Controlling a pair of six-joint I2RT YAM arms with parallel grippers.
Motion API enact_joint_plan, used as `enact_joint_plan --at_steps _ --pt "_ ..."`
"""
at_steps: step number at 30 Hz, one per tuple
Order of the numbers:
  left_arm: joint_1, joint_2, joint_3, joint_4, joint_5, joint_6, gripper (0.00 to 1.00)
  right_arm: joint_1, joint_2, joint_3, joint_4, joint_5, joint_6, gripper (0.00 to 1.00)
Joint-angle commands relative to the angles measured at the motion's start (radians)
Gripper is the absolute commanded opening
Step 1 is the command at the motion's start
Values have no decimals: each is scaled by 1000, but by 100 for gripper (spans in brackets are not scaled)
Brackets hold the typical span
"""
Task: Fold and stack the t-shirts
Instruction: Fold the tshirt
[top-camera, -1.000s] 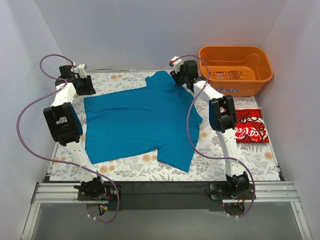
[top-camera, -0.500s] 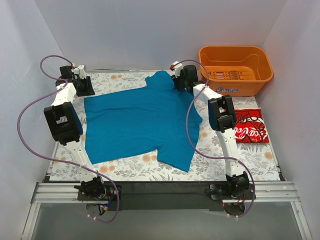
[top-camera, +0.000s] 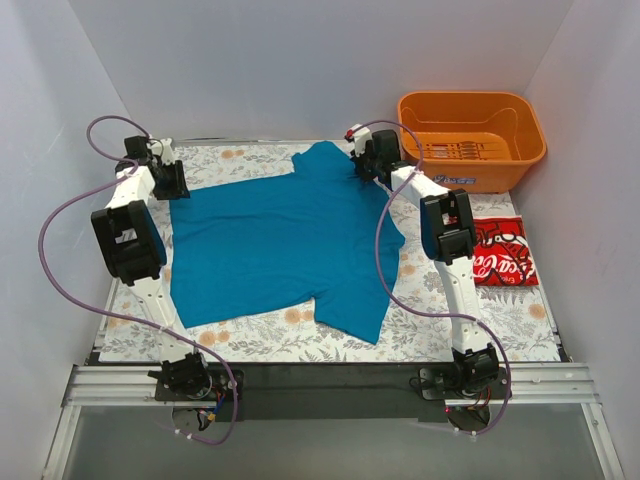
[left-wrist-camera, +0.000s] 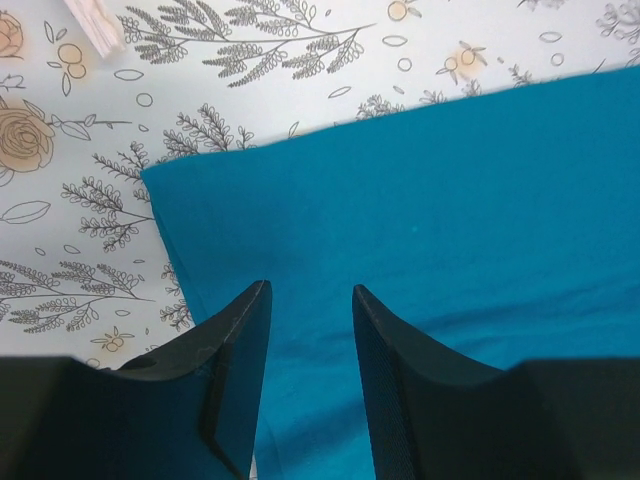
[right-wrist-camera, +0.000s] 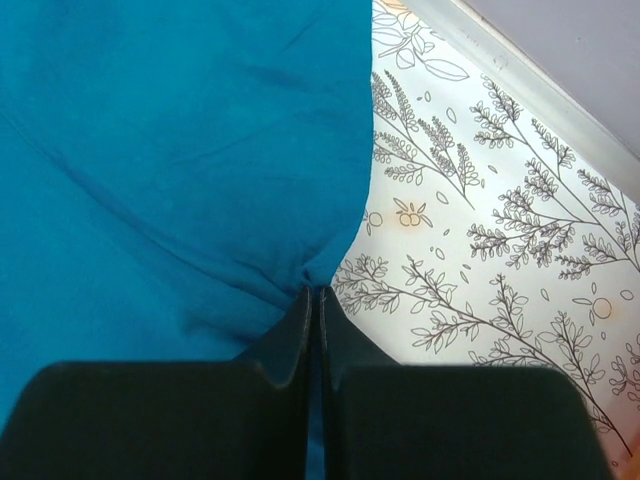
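The teal-blue t-shirt (top-camera: 280, 240) is lying spread flat across the floral tabletop (top-camera: 389, 283). The left hand (left-wrist-camera: 310, 290) is hovering released, fingers parted, over the shirt's far left corner. The right hand (right-wrist-camera: 315, 292) is pinching the shirt's edge at the far right, the cloth puckering at its clenched fingertips. The red t-shirt (top-camera: 505, 255) is lying folded by the right edge, just in front of the orange basket (top-camera: 470, 150).

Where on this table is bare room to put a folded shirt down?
Bare: the near strip of the floral tablecloth, from its front edge up to the plain teal-blue cloth t-shirt. Crowded: the right side, with the red lettered cloth t-shirt and orange plastic basket.
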Motion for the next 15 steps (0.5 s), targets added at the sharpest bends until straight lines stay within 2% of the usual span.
enact_joint_plan --at_steps 1,10,15 --pt "5 -18 7 -16 -16 30 37 -8 -67 -27 -57 -28 -16 1" --pt "5 19 70 3 -50 21 35 -7 -148 -63 -49 -65 -13 1" --pt "5 102 177 7 -82 7 35 -7 -150 -44 -38 -65 -20 1"
